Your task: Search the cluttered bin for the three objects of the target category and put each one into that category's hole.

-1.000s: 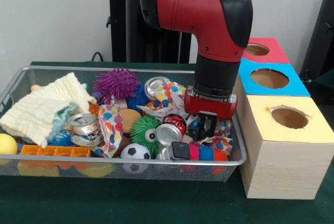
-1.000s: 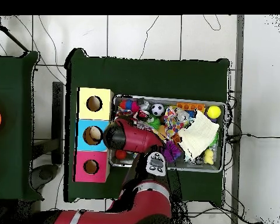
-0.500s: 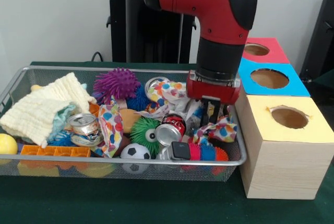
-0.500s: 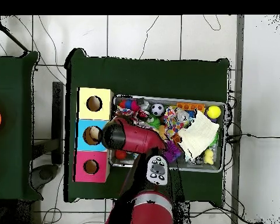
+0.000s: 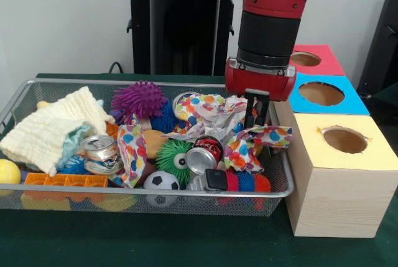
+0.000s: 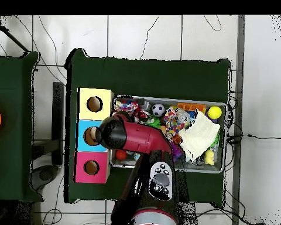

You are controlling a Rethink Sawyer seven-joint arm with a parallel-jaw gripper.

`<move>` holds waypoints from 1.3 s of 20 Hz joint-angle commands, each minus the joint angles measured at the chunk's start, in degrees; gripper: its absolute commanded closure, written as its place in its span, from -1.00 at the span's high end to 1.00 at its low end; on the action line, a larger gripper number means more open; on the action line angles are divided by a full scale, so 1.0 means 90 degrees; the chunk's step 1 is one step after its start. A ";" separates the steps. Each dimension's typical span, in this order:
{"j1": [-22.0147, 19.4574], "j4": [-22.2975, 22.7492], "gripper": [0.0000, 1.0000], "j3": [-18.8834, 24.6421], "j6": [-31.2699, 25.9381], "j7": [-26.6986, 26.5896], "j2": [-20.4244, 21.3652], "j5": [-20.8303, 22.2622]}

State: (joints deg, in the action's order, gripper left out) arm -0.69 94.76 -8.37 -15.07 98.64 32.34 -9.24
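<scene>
Right of centre in the front view, the gripper (image 5: pixel 255 117) is clenched on a polka-dot cloth (image 5: pixel 249 142), which hangs partly lifted over the right end of the wire-mesh bin (image 5: pixel 143 201). The yellow box (image 5: pixel 339 173), blue box (image 5: pixel 321 96) and red box (image 5: pixel 311 60) stand at the right; nothing shows in their holes. The delivery is still to do, judging by this, and another polka-dot cloth (image 5: pixel 132 152) lies among the clutter.

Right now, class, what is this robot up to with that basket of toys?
The red arm's gripper is shut on a dotted cloth and holds it partly lifted above the clutter at the box end of the wire bin. Most of the cloth hangs down onto the cans and balls below. Beside the bin stand three boxes with yellow, blue and red tops, each with a round hole. Nothing shows in the holes.
</scene>
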 commanded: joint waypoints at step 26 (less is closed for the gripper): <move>-0.1717 0.0930 -1.00 0.0564 -0.0198 -0.0007 0.0721 0.1153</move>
State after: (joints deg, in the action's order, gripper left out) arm -12.09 98.12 -8.15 -15.07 98.64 38.04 -3.48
